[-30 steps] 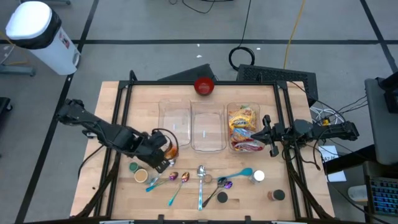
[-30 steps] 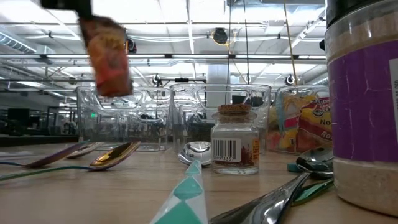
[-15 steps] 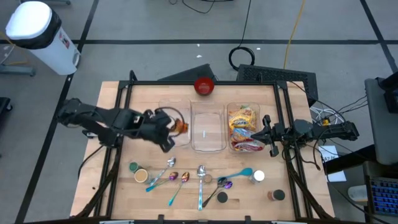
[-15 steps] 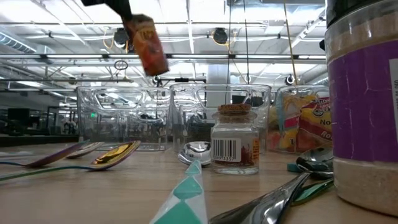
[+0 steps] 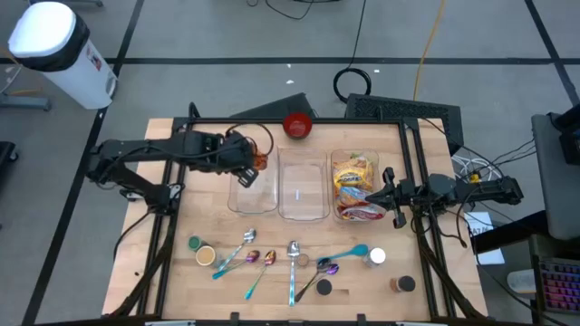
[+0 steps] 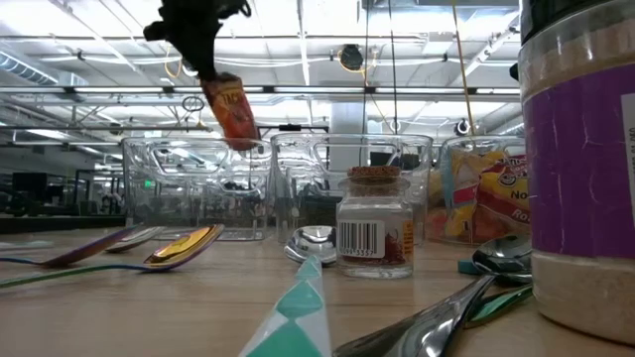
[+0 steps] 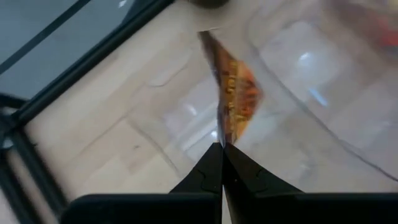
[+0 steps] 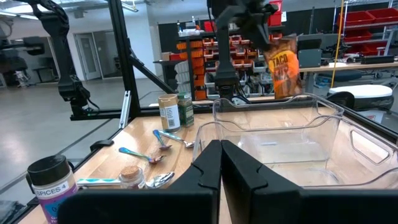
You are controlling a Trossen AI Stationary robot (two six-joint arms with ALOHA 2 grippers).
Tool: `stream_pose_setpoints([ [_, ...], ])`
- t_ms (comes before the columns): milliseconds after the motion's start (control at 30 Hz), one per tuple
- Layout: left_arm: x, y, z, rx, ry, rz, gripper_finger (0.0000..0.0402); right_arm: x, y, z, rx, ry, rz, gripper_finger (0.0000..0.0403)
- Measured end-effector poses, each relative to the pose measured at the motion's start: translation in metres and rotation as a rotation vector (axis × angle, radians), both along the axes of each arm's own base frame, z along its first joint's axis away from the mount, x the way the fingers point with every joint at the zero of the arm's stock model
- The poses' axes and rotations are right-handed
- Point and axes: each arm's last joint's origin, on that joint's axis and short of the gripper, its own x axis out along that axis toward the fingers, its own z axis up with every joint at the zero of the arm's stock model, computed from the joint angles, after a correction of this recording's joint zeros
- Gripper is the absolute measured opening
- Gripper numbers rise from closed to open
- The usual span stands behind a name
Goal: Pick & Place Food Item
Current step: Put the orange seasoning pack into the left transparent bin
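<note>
An orange taco seasoning packet (image 5: 261,161) hangs from my left gripper (image 5: 248,163), which is shut on it over the far end of the left clear container (image 5: 254,192). In the low view the packet (image 6: 230,109) dangles above the containers' rims. A middle clear container (image 5: 302,188) stands beside it, and the right one (image 5: 355,186) holds several food packets. My right gripper (image 5: 391,193) waits shut at the table's right side, next to the right container, touching nothing. My left gripper pinches the packet's upper edge (image 7: 222,138) between its two shut fingers. The fingers come slanting down from above, from the table's left side. The packet hangs below them, tilted a little, clear of the table and the container.
A red bowl (image 5: 297,125) sits at the far edge. Several spoons (image 5: 292,258) and spice jars (image 5: 205,254) (image 5: 377,257) (image 5: 402,284) lie along the near part of the table. A black frame rail (image 5: 177,163) runs under the left arm.
My left gripper has swung from near the spoons toward the table's far edge and slightly up, carrying the packet. The packet, still hanging from the shut fingers, now hangs over the left container's far end.
</note>
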Motion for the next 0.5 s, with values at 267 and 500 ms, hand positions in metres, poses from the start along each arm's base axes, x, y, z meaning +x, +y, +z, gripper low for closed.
stream_pose_setpoints([
  [267, 0.005, 0.019, -0.018, -0.004, 0.076, 0.091, 0.0003, 0.0, 0.0, 0.0, 0.0, 0.0, 0.0, 0.0],
  [500, 0.0, 0.031, -0.063, -0.06, 0.132, 0.182, 0.0003, 0.0, 0.0, 0.001, 0.001, -0.007, 0.0, 0.0],
])
